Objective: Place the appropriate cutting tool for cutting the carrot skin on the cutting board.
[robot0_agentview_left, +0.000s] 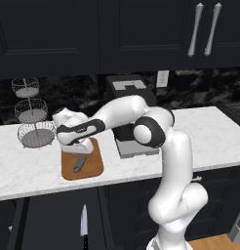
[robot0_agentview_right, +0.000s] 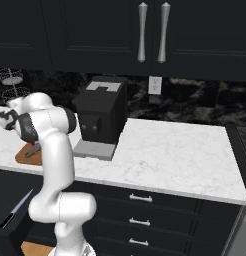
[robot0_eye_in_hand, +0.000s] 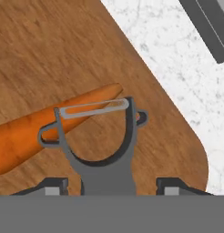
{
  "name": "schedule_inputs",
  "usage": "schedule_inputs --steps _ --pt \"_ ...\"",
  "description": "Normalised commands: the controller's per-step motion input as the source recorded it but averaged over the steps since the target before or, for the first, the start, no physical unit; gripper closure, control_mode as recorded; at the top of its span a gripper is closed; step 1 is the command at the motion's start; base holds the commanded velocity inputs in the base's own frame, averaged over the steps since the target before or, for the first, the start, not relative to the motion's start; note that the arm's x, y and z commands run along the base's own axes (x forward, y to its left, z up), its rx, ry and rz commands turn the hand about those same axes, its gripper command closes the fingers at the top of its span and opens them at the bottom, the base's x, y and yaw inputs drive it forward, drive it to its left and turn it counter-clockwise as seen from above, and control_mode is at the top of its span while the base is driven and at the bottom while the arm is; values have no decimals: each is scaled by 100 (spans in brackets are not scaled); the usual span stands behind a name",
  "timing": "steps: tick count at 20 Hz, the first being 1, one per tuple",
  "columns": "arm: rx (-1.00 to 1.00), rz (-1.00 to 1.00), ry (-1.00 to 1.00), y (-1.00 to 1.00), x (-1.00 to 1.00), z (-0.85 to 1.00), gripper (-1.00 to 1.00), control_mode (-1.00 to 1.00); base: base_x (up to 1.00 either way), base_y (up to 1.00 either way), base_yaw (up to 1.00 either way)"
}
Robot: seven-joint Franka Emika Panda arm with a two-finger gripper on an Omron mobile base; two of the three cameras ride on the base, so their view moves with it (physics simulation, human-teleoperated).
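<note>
**Ann:** Right, the arm is stretched out to the nine o'clock side of the left base view, its gripper (robot0_agentview_left: pixel 79 144) down over the cutting board (robot0_agentview_left: pixel 94 167) on the white marble counter (robot0_agentview_left: pixel 210 132).

**Bo:** And the peeler (robot0_eye_in_hand: pixel 99 144) sits dead centre at six o'clock in the hand view, its forked head reaching up, the thin blade lying across the tip of the carrot (robot0_eye_in_hand: pixel 36 132).

**Ann:** That carrot runs off toward nine o'clock, lying flat on the wood. From the left base view the peeler's handle pokes out from under the hand toward six o'clock, resting on the board.

**Bo:** What about the claw?

**Ann:** Its fingers (robot0_eye_in_hand: pixel 51 187) stand spread, one either side of the peeler's handle, each with a gap to it. Nothing is pinched.

**Bo:** Around the edges: a black coffee machine (robot0_agentview_right: pixel 101 116) sits at three o'clock of the board, and a tiered wire basket (robot0_agentview_left: pixel 33 128) at ten o'clock.

**Ann:** A black-handled knife (robot0_agentview_left: pixel 84 227) shows low down at six o'clock, below the counter edge against the dark cabinets. I cannot tell what it rests on.
</note>
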Motion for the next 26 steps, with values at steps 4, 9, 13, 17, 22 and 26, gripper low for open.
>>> schedule_inputs --steps 4,9,13,17,22,26 --pt "2 0 0 -58 -46 20 -100 -100 0 0 0" --pt "6 -1 -5 -66 -54 27 -100 -100 0 0 0" --pt "6 -2 -11 -61 -62 35 -100 -100 0 0 0" --pt "6 -4 -12 -76 -71 34 -100 -100 0 0 0" --pt "10 -7 -8 -94 -58 25 -100 -100 0 0 0" --pt "13 -10 -2 -100 -44 31 -100 -100 0 0 0"
